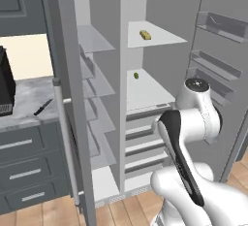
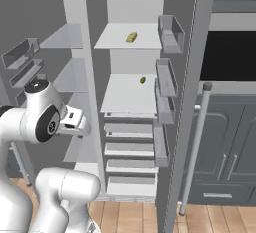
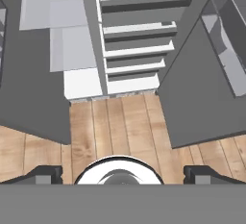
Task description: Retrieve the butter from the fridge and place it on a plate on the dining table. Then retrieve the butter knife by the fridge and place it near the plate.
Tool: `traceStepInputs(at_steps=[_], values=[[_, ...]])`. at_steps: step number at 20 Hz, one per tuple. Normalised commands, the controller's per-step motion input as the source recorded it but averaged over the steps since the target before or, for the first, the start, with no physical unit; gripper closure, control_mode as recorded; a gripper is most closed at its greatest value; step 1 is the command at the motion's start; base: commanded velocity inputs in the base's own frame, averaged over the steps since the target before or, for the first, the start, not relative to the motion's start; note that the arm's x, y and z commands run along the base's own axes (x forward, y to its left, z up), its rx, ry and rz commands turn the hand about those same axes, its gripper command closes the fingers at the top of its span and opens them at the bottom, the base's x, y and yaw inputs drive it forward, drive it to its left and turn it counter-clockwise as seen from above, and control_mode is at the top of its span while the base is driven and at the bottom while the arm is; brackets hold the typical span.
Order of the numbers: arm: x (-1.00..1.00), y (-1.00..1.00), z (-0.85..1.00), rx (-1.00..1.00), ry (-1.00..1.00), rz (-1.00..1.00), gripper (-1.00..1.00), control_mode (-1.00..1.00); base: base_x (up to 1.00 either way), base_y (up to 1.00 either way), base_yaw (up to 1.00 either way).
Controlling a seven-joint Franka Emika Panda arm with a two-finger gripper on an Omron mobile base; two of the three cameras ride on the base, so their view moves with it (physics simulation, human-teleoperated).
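The fridge [image 1: 160, 50] stands open, and the butter [image 1: 145, 35] lies on a shelf in the upper middle of the left base view (the green lump [image 1: 136, 75] sits lower). The gripper [image 3: 122, 172], spread wide and empty, should be raised level with that shelf before reaching in.

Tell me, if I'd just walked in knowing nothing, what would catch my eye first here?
Probably the tall grey fridge, both doors swung wide to show white shelves and drawers. On its upper right shelf lies a small yellow butter stick, with a tiny green lump one shelf lower. In front stands the white robot arm, its gripper open and pointing down at the wooden floor, and a dark butter knife rests on the marble counter left of the fridge.
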Motion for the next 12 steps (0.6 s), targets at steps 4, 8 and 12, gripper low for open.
traceStepInputs(at_steps=[4,8,12], values=[[0.00,0.00,0.00,0.00,0.00,0.00,-1.00,1.00,0.02,-0.25,-0.20],[0.00,0.00,0.00,0.00,0.00,0.00,-1.00,1.00,0.38,-0.43,-0.25],[0.00,0.00,0.00,0.00,0.00,0.00,-1.00,1.00,0.63,-0.21,-0.23]])
